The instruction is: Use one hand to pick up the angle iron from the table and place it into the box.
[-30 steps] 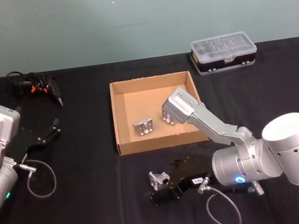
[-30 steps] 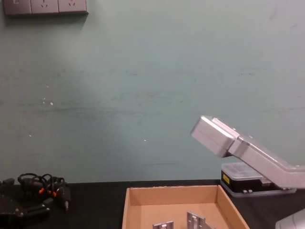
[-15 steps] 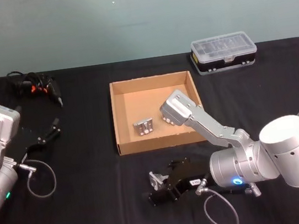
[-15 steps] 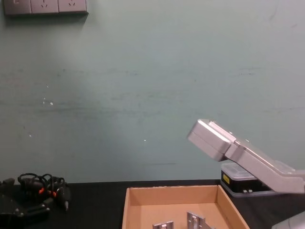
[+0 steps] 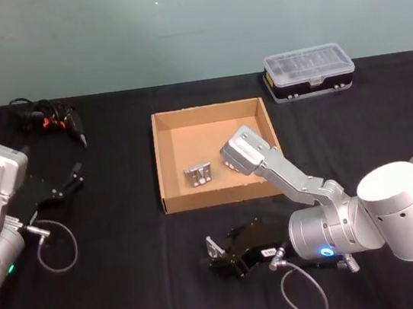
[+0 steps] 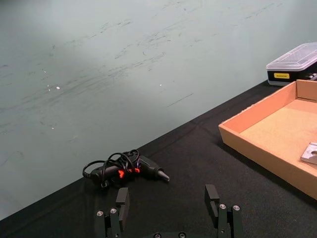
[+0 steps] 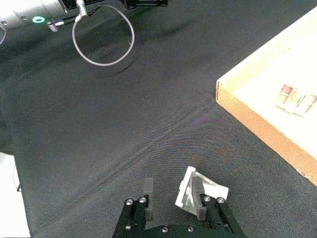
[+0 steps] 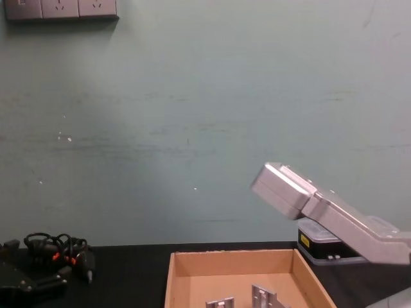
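A small silver angle iron (image 5: 214,247) lies on the black table (image 5: 133,288) in front of the box. My right gripper (image 5: 226,258) is low over it and closing. In the right wrist view the angle iron (image 7: 203,190) sits between the fingers, right beside one finger (image 7: 197,192), while the other finger (image 7: 147,190) stands well apart from it. The brown cardboard box (image 5: 167,158) stands just beyond, with two more angle irons (image 5: 199,175) inside. My left gripper (image 5: 70,182) rests parked at the left of the table, open (image 6: 167,196).
A plastic case with a clear lid (image 5: 309,72) stands at the back right. A black tool with a tangled cable (image 5: 51,119) lies at the back left. The right arm's silver link (image 5: 257,155) hangs over the box's right front corner.
The right arm's gripper has started closing around the angle iron on the table. The left arm has not moved.
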{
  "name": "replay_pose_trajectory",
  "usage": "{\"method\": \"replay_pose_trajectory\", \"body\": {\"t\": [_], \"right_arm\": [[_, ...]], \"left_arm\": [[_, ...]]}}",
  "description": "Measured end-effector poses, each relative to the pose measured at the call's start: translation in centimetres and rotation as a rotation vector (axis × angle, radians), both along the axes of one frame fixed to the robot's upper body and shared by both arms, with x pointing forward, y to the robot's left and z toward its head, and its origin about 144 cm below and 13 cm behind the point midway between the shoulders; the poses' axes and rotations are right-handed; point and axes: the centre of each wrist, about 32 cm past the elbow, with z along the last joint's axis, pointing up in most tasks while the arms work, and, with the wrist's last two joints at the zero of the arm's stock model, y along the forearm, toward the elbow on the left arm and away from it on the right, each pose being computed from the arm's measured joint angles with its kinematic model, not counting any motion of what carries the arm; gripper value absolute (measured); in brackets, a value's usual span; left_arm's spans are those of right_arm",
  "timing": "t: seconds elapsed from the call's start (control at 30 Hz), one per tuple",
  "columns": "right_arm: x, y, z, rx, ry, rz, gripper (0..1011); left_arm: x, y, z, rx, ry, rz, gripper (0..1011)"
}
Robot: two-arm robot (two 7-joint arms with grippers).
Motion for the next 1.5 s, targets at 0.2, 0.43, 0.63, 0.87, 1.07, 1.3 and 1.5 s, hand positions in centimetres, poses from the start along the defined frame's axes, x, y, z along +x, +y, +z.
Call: {"method": "replay_pose_trajectory", "body": {"t": [0.2,0.43,0.63,0.87,1.07,1.3,1.5], "right_arm": [[-0.1,0.0,-0.1,-0.006,-0.006,0.001,287],[-0.2,-0.1,-0.1,-0.014,-0.016,0.000,98],[-0.3,-0.2,0.0,-0.017,-0.024,-0.001,56],[-0.4,-0.5,0.5,-0.006,-0.045,-0.002,56],[-0.9,-1.3,1.7,0.033,-0.100,-0.003,56],[-1.1,-2.6,3.2,0.067,-0.165,-0.035,56],[-0.5,-3.8,4.7,0.079,-0.245,-0.092,56]], "left_arm": [[0.0,0.0,0.0,0.000,0.000,0.000,1000],[0.0,0.0,0.0,0.000,0.000,0.000,1000],[0.0,0.0,0.0,0.000,0.000,0.000,1000],[0.0,0.0,0.0,0.000,0.000,0.000,1000],[0.0,0.0,0.0,0.000,0.000,0.000,1000],[0.0,0.0,0.0,0.000,0.000,0.000,1000],[0.0,0.0,0.0,0.000,0.000,0.000,1000]]}}
